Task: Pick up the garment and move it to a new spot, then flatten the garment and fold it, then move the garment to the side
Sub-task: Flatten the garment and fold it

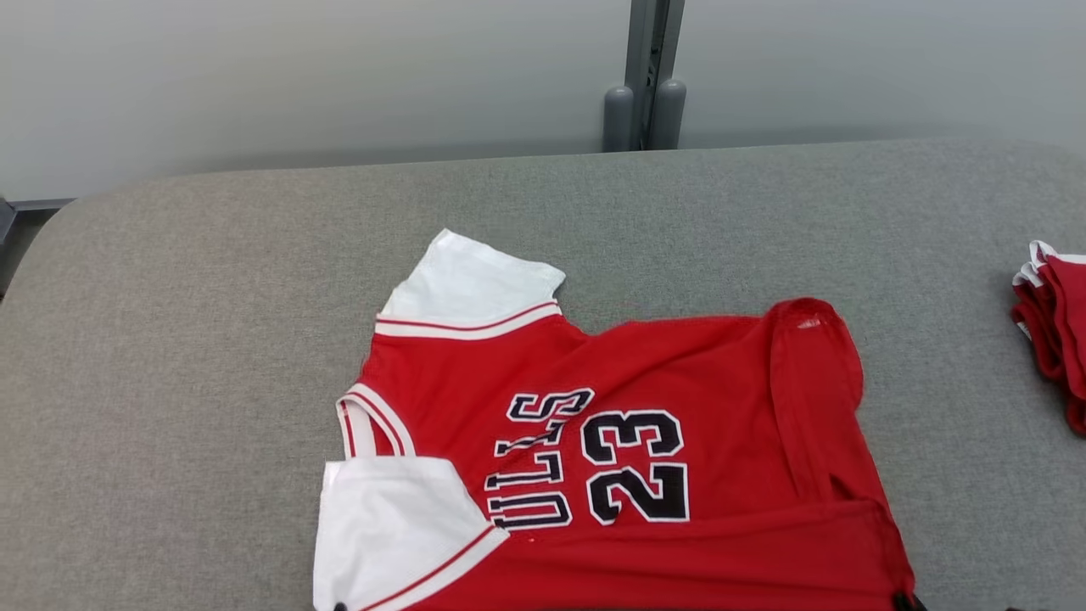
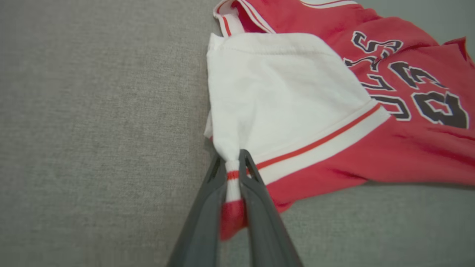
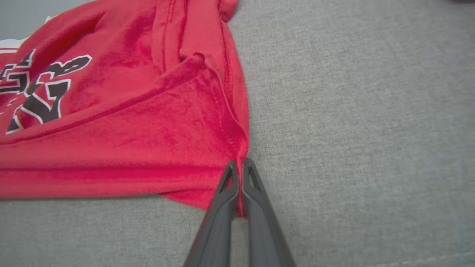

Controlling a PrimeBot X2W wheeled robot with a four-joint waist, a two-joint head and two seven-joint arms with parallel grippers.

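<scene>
The left pincer (image 2: 233,163) lies low along the grey fabric-covered table (image 1: 170,339), pinching the white sleeve's striped trim of the one red-and-white basketball jersey (image 1: 662,382). The right pincer (image 3: 239,165), also low, pinches its red hem corner. The jersey lies mid-table with its long axis crosswise and its collar to the left. One pile of red clothes (image 1: 1056,322) sits far right.

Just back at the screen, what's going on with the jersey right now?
Both grippers have hold of the jersey, which lies number side up and creased on the grey table. The left gripper is shut on the white sleeve at its striped trim. The right gripper is shut on the red hem corner. Most of the cloth rests on the table. A pile of red garments sits at the table's right edge.
</scene>
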